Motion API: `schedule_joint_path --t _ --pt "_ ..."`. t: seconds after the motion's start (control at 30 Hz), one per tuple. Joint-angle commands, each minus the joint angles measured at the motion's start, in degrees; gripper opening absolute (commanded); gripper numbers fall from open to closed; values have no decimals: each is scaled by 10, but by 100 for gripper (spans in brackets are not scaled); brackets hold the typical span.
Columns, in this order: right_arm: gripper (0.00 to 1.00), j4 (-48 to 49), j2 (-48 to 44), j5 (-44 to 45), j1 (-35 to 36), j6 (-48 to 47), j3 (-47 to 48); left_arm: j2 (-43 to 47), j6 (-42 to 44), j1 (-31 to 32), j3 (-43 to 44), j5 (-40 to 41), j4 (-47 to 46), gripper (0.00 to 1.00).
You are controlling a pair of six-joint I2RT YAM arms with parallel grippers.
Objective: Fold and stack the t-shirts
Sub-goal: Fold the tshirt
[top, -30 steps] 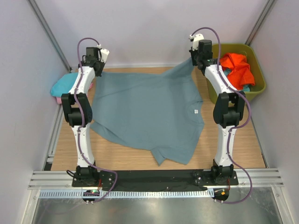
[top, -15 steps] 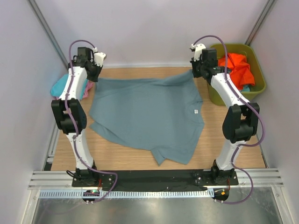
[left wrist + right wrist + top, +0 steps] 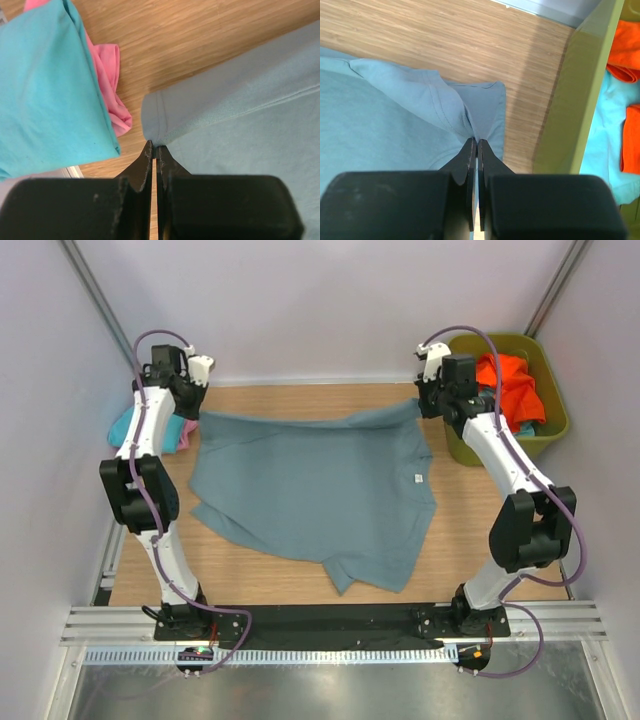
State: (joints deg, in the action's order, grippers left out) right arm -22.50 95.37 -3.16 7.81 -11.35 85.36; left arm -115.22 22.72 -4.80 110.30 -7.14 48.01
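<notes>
The large grey-blue t-shirt [image 3: 310, 485] lies spread on the wooden table, with a small white label [image 3: 419, 478] near its right side. My left gripper [image 3: 195, 408] is shut on its far left corner, seen in the left wrist view [image 3: 155, 145]. My right gripper [image 3: 425, 405] is shut on its far right corner, seen in the right wrist view [image 3: 474, 140]. The far edge is stretched between both grippers. A folded turquoise shirt [image 3: 45, 95] lies on a pink shirt [image 3: 111, 85] at the far left. An orange shirt [image 3: 512, 385] and a light blue shirt [image 3: 600, 135] are in the tub.
The olive-green plastic tub [image 3: 555, 425] stands at the far right, its wall close beside my right gripper [image 3: 570, 100]. White walls enclose the table on three sides. A metal rail runs along the near edge [image 3: 330, 620].
Both grippers have moved slightly outward and toward me, pulling the shirt's far corners apart. The far edge has gone from bunched and angled to a straighter, taut line.
</notes>
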Motion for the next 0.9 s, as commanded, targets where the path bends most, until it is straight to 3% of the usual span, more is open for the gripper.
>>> schedule_joint_path --t 0.0,0.4,0.87 --pt "1 8 -57 -1 2 19 -21 28 0 -5 -14 -3 -14 0" --pt "1 -3 -138 -5 2 32 -122 43 18 -12 -28 -9 9 0" --pt "1 -10 -143 -40 4 45 -189 39 18 -16 -107 0 9 0"
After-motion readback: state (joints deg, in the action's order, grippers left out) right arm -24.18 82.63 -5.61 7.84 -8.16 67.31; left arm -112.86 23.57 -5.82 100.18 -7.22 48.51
